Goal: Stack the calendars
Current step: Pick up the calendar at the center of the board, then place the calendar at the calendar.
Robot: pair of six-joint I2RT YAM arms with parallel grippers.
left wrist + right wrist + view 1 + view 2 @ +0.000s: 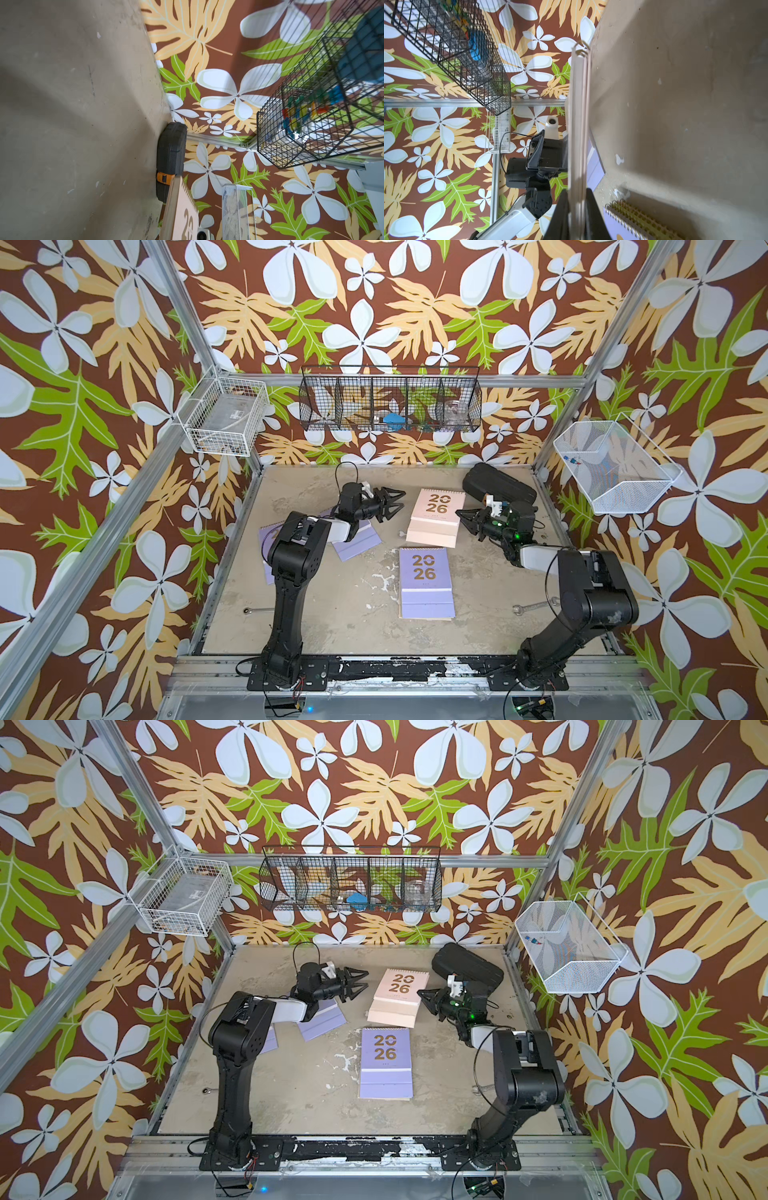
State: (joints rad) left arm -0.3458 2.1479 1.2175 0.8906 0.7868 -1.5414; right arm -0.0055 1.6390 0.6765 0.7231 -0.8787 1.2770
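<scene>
A pale pink calendar (436, 510) is held up over the table's back centre in both top views. My right gripper (462, 517) is shut on this pink calendar's right edge; in the right wrist view its fingers (560, 216) clamp the edge of the pink calendar (578, 124). My left gripper (392, 502) hovers open just left of the pink calendar, holding nothing. A lilac calendar (426, 583) lies at centre front on a light green one (652, 222). Two more lilac calendars (359, 541) lie partly hidden under the left arm.
A black case (498, 487) with an orange latch (164, 177) lies at the back right, just behind the right gripper. Wrenches (536, 606) lie near both arm bases. A black wire basket (390, 400) and two white baskets (224, 418) hang on the walls.
</scene>
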